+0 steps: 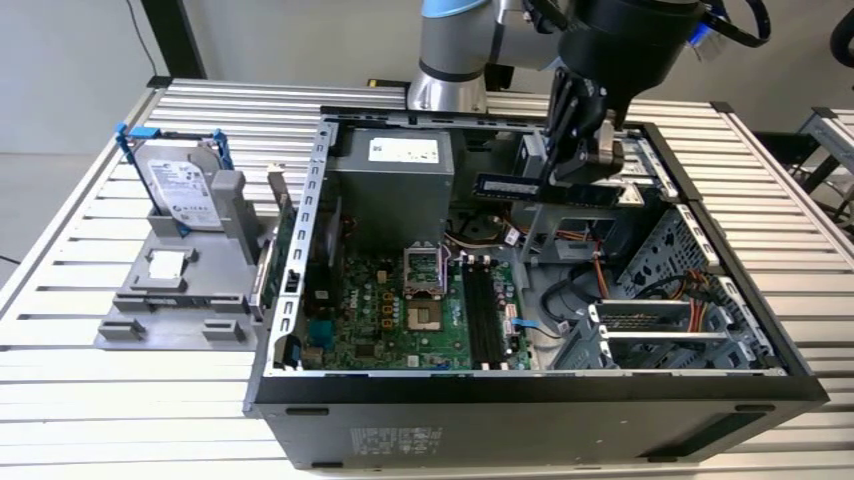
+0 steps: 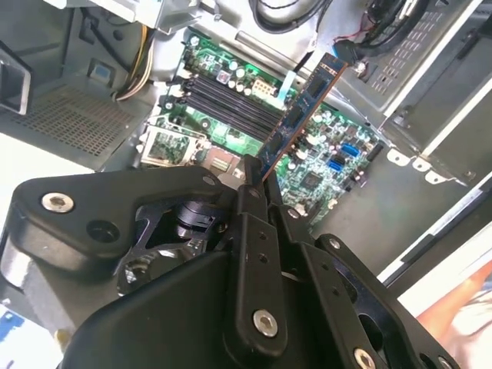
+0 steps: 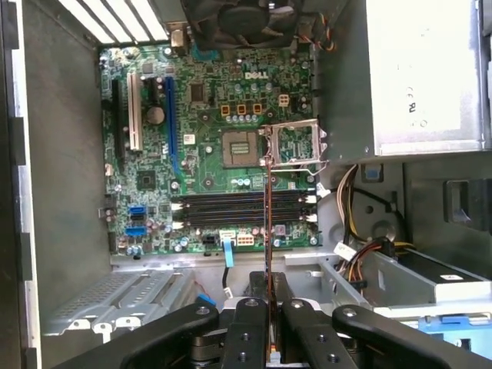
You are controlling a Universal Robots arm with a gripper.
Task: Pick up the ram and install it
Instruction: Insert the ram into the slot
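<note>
My gripper [image 1: 571, 172] hangs over the back right part of the open computer case [image 1: 534, 385], shut on the ram [image 1: 511, 185]. The ram is a long thin dark stick that juts out toward the exterior view's left. In the second wrist view the ram [image 2: 304, 108] runs from between the black fingers [image 2: 250, 200] out over the green motherboard [image 2: 323, 165]. In the first wrist view the ram [image 3: 268, 223] appears edge-on, crossing above the black memory slots [image 3: 242, 207]. Those slots [image 1: 483, 312] lie well below the stick, on the motherboard [image 1: 387, 315].
A silver hard drive with blue rails [image 1: 184, 188] stands in a grey fixture [image 1: 167, 300] at the exterior view's left, on the slatted metal table [image 1: 80, 400]. Inside the case are the grey power supply [image 1: 394, 165], the CPU socket [image 1: 422, 272], loose cables [image 1: 587, 265] and a metal drive cage [image 1: 661, 325].
</note>
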